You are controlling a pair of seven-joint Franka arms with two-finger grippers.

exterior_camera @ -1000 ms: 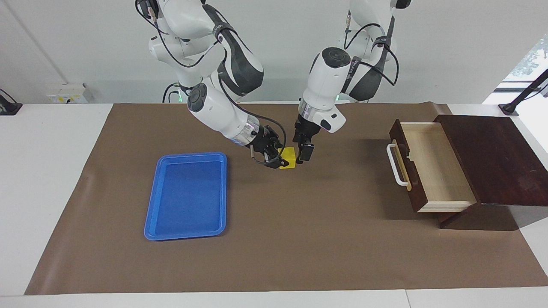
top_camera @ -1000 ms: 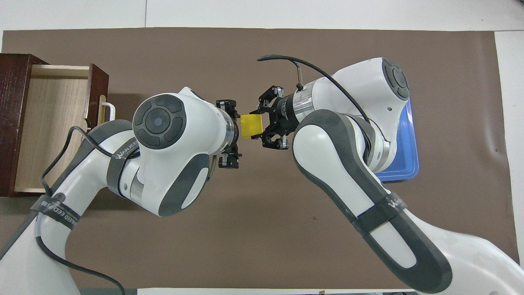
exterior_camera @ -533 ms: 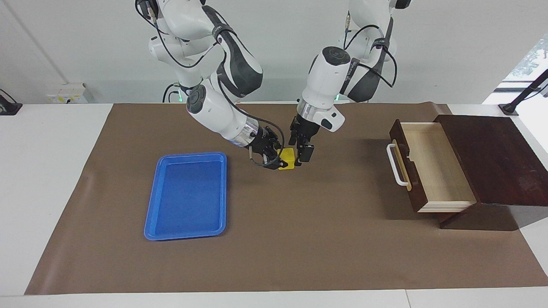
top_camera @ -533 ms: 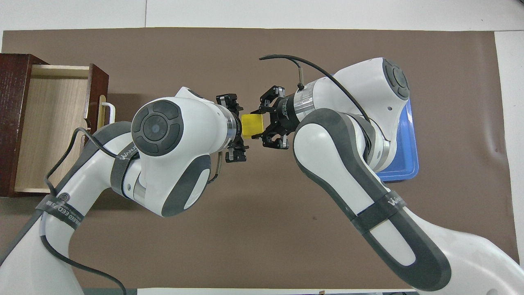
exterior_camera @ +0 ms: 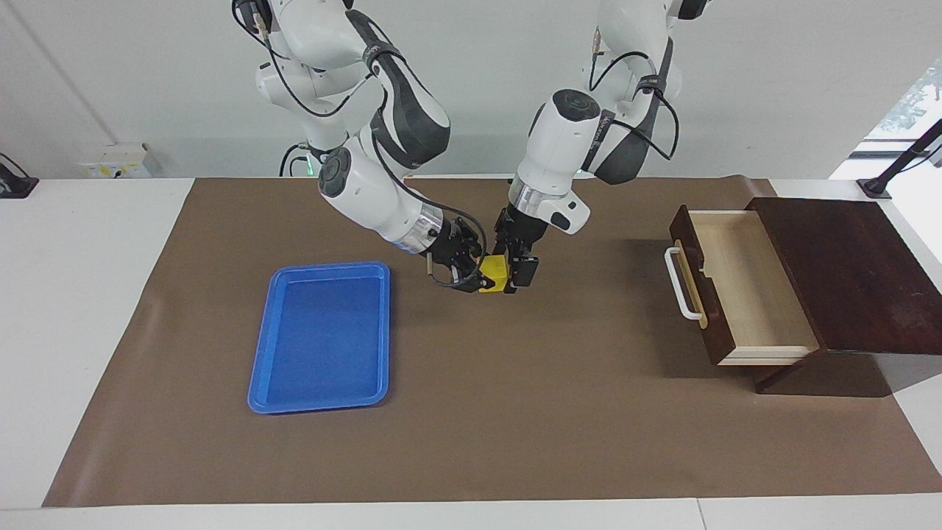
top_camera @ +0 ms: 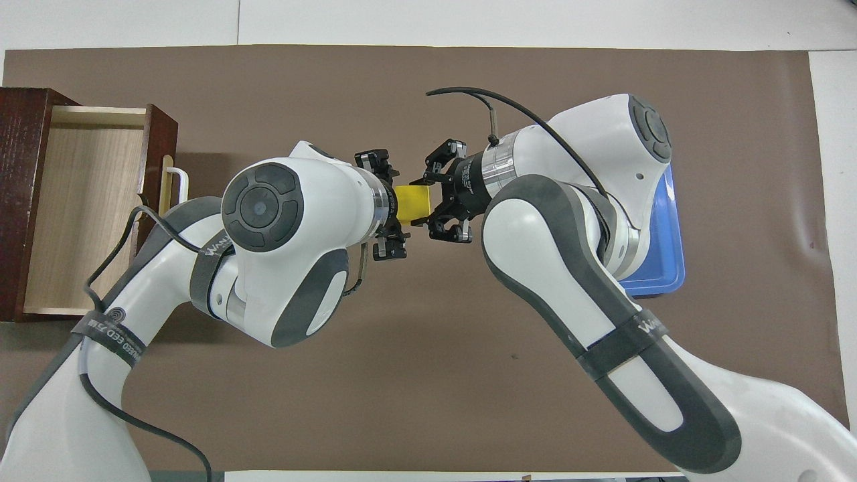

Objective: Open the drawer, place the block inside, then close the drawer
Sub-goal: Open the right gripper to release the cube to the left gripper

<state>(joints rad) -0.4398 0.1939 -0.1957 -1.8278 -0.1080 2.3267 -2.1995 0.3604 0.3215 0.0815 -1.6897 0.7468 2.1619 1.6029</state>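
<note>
Gleaming bright yellow, the block [exterior_camera: 495, 274] is a small cube up over the brown mat [exterior_camera: 515, 412], between the blue tray [exterior_camera: 321, 336] and the open drawer [exterior_camera: 736, 283]. Right gripper [exterior_camera: 478, 278] pinches it. Left gripper [exterior_camera: 516, 274], fingers spread, has closed in since a second ago; contact unclear.

Facing cam high across table; overhead cam steep above robots; both share mat [exterior_camera: 471, 412].
</note>
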